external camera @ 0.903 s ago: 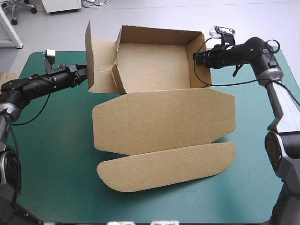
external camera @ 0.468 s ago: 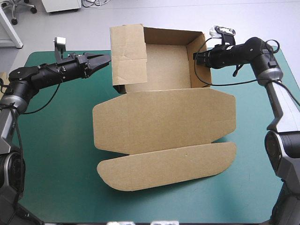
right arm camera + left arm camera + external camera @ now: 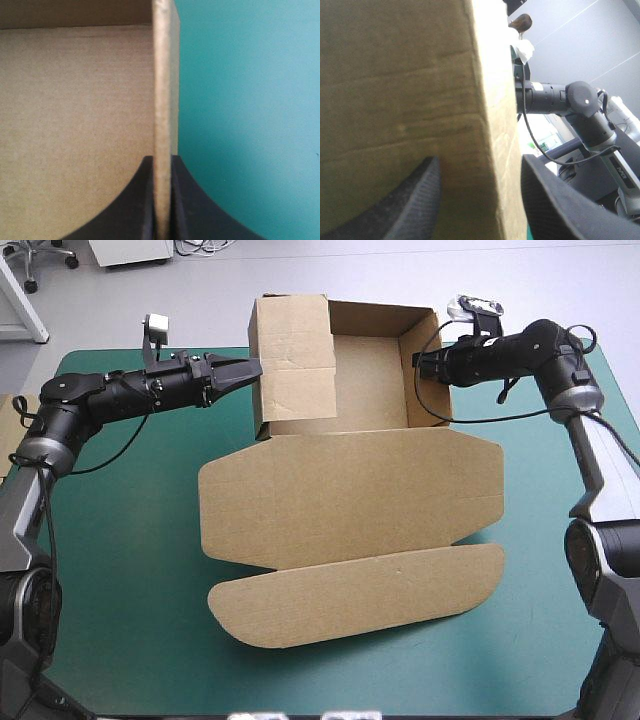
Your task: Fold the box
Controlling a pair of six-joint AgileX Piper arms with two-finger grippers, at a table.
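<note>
The brown box [image 3: 345,375] stands at the table's far side as an open tray, its lid [image 3: 350,498] and rounded front flap [image 3: 360,592] lying flat toward me. The left side flap [image 3: 292,365] is turned up and leans in over the tray's left wall. My left gripper [image 3: 247,370] is at that flap; in the left wrist view it [image 3: 481,160] is open, its black fingers [image 3: 410,200] standing either side of the board's edge [image 3: 495,140]. My right gripper [image 3: 421,365] is shut on the right wall [image 3: 163,90], floor to one side, teal-green cover to the other.
Bare teal-green cover [image 3: 120,570] lies to the left and right [image 3: 560,570] of the flat lid. A strip of more brown board [image 3: 12,412] shows at the table's left edge. The box's back wall sits at the table's far edge.
The left side flap swung from standing outward to leaning in over the tray's left wall. My left gripper followed it to the right. The right arm has not moved.
</note>
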